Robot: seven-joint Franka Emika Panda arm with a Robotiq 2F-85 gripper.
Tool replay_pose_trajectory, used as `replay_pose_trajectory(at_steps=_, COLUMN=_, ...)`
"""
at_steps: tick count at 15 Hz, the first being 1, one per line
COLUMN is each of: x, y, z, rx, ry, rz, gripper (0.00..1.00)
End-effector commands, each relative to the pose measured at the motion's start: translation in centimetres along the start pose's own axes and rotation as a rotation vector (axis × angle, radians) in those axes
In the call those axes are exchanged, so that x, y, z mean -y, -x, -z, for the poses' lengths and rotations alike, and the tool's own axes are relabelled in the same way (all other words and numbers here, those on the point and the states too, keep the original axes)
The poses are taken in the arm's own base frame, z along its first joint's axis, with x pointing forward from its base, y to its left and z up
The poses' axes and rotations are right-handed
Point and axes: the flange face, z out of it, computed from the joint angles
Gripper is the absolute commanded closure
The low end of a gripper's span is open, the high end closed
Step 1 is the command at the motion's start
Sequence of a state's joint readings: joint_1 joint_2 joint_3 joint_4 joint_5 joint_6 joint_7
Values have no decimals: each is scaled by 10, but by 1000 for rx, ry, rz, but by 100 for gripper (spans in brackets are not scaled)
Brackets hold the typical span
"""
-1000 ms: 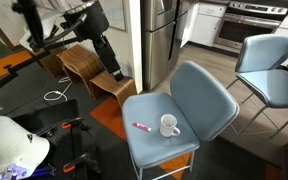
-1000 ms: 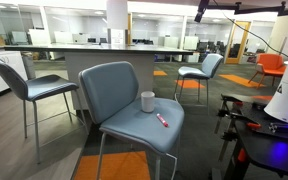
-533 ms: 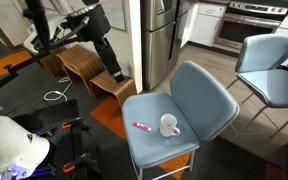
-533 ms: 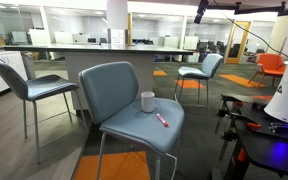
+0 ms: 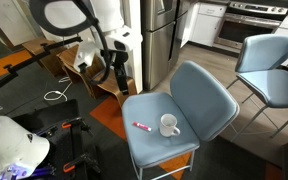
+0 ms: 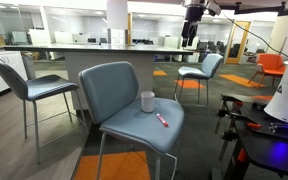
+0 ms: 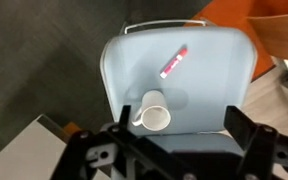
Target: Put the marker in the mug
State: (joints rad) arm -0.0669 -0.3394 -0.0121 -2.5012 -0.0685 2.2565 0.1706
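Observation:
The white mug (image 7: pixel 154 110) stands upright on the blue chair seat (image 7: pixel 209 95), with its handle out to one side. The red-pink marker (image 7: pixel 174 62) lies flat on the same seat, a short way from the mug. Both show in both exterior views: mug (image 5: pixel 169 125) and marker (image 5: pixel 142 126), mug (image 6: pixel 147 101) and marker (image 6: pixel 163 120). My gripper (image 7: pixel 179 128) is open and empty, high above the seat, with its dark fingers (image 7: pixel 241 125) spread wide. It hangs off to the side of the chair (image 5: pixel 120 68) and near the ceiling line in an exterior view (image 6: pixel 192 25).
A second blue chair (image 5: pixel 269 70) stands behind the first one. More blue chairs (image 6: pixel 29 85) (image 6: pixel 199 68) stand around it. A curved wooden stool (image 5: pixel 84 62) sits below the arm. A steel fridge (image 5: pixel 159 35) and a white robot base (image 5: pixel 9 145) are nearby.
The arm has swung toward the chair. The gripper has come into view at the top of an exterior view. The mug and marker have not moved.

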Motion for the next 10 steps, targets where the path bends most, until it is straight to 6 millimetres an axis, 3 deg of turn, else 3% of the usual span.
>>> replay_pose_trajectory(at_steps=1, x=19, y=-20, z=-53, rx=15, ry=-12, rz=-198, gripper=0)
replay_pose_trajectory(at_steps=5, x=37, y=-31, z=-124, rx=-9, ry=-12, rz=-407, gripper=0)
replay_pose_trajectory(at_steps=10, x=44, y=-29, z=-193, rx=7, ry=16, rz=-546, gripper=0)
